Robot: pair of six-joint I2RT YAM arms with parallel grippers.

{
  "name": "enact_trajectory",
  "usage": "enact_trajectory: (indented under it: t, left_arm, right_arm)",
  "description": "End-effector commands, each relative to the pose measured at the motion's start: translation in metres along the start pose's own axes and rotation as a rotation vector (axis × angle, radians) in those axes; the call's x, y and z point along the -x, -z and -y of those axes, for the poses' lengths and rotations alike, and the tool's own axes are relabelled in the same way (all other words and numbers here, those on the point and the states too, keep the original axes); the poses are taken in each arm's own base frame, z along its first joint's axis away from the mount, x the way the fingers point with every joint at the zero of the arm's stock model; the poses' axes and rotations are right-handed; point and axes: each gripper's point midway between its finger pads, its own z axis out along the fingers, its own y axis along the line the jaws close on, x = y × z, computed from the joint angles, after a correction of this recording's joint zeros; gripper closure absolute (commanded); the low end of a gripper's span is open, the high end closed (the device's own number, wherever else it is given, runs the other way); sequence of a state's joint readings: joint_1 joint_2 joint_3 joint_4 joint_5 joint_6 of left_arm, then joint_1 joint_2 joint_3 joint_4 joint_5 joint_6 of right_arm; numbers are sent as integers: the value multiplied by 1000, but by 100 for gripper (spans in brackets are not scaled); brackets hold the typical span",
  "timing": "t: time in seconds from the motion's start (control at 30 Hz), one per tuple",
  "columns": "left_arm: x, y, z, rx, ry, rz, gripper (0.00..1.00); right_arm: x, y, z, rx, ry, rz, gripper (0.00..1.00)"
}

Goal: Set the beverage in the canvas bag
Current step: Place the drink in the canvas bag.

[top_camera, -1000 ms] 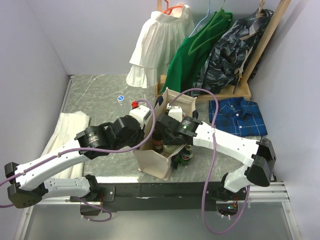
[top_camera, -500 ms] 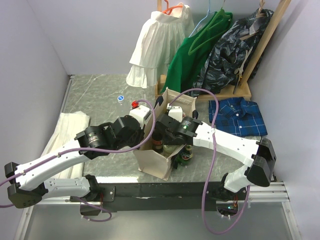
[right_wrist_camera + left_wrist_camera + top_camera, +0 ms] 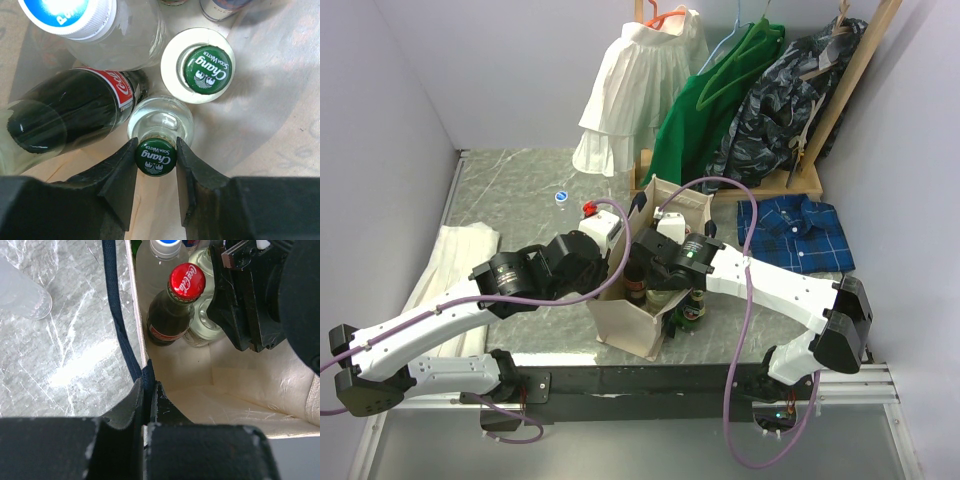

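Observation:
The cream canvas bag stands upright at the table's centre with its mouth open. My left gripper is shut on the bag's left rim where the navy handle joins it; it also shows in the top view. My right gripper reaches down inside the bag, shut on the green cap of a clear Chang soda water bottle. Around it in the bag stand a Coca-Cola bottle, also in the left wrist view, a second Chang bottle and a clear bottle with a blue-white cap.
A green bottle stands by the bag's right side. A white folded cloth lies at the left, a blue plaid shirt at the right. A rack of hanging clothes fills the back. A clear plastic bottle stands left of the bag.

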State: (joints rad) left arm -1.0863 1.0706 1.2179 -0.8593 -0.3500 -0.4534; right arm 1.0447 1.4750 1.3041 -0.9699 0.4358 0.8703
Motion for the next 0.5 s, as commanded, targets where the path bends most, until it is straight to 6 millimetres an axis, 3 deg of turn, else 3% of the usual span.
enact_trajectory:
  t: [0.0,0.17,0.47]
  left_arm:
    - [35,20,3,-28,28,126,99]
    - [35,19,3,-26,30,128,99]
    - [35,20,2,-24,31,127,99]
  right_arm:
    - [9,7,4,-1,-34,35,56]
    - [9,7,3,-2,-33,35,48]
    - [14,13,4,0,-41,44,43]
